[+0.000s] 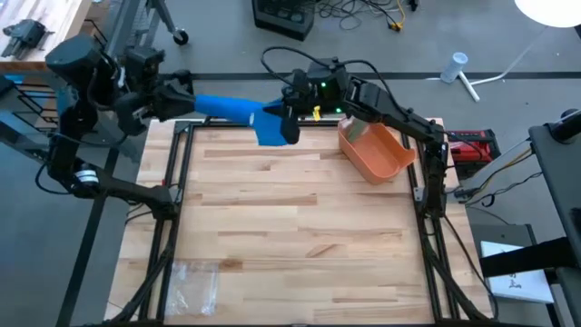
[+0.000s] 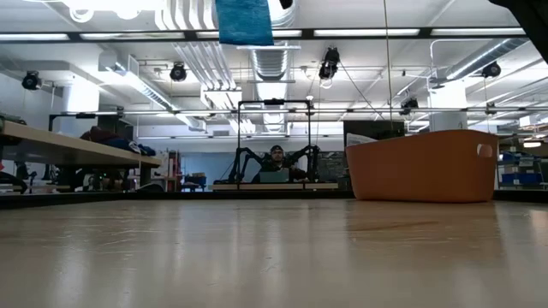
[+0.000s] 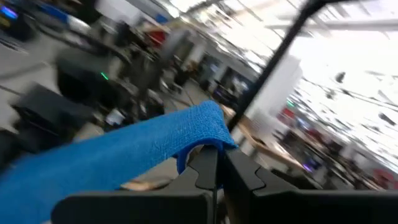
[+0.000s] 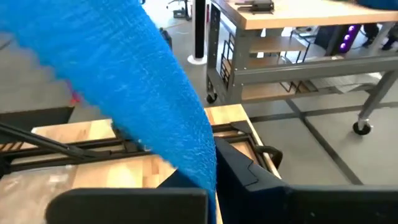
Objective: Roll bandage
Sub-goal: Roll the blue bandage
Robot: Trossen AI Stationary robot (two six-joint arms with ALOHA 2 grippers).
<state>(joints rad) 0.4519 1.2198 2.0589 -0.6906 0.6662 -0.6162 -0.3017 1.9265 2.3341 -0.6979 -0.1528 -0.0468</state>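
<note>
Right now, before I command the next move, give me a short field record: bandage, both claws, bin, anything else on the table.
bandage: blue bandage stretched in the air between the two claws, over the table's far edge
left claw: left claw shut on one end of the bandage
right claw: right claw shut on the other end, a tail hanging below it
bin: orange bin at the far right of the wooden table, tilted
other: clear plastic bag near the left front corner

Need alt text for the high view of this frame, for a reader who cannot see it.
Overhead view: both grippers, left gripper and right gripper, are shut on a blue bandage stretched between them above the far edge of a wooden table. An orange bin sits at the table's far right, and a clear plastic wrapper lies near the front left.
</note>
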